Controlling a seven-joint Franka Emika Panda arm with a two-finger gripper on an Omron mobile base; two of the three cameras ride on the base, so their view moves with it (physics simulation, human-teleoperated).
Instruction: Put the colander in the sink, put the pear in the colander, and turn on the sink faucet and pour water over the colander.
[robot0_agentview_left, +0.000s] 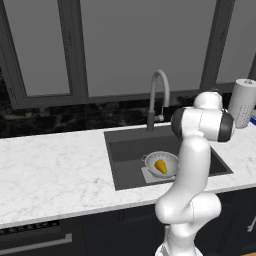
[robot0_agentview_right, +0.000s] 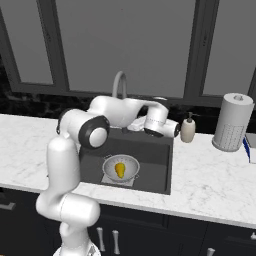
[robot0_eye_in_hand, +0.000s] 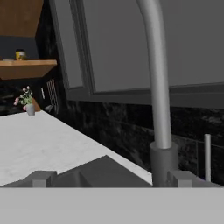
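Counting what sits in the sink (robot0_agentview_left: 131, 150), there is one colander (robot0_agentview_left: 161, 164) and one pear (robot0_agentview_left: 160, 166): the pear lies inside the colander, and the colander stands on the pale square patch of the basin floor, near the middle and slightly toward the front in the left base view. One sink faucet (robot0_agentview_left: 159, 95) rises behind the basin, its gooseneck curving forward over the dark bowl. One paper towel roll (robot0_agentview_right: 231, 121) stands upright on the marble counter (robot0_agentview_left: 50, 170) to the right of the sink, and one cream soap dispenser (robot0_agentview_right: 188, 128) stands between that roll and the basin, near its back right corner.

The right base view shows the arm reaching across the back of the sink with the wrist close to the tap, and it shows the dispenser. The left base view gives the whole faucet, base and small side lever, clear of the arm, while the arm's elbow covers the right part of the basin there.

The hand view looks along the gripper (robot0_eye_in_hand: 109, 178) at the faucet's column, seen very close at right; both finger tips (robot0_eye_in_hand: 40, 178) stand wide apart with nothing between them. It alone takes in a small vase of pink flowers (robot0_eye_in_hand: 26, 100) on the far counter and a wooden shelf (robot0_eye_in_hand: 26, 65) bearing one jar (robot0_eye_in_hand: 19, 54)
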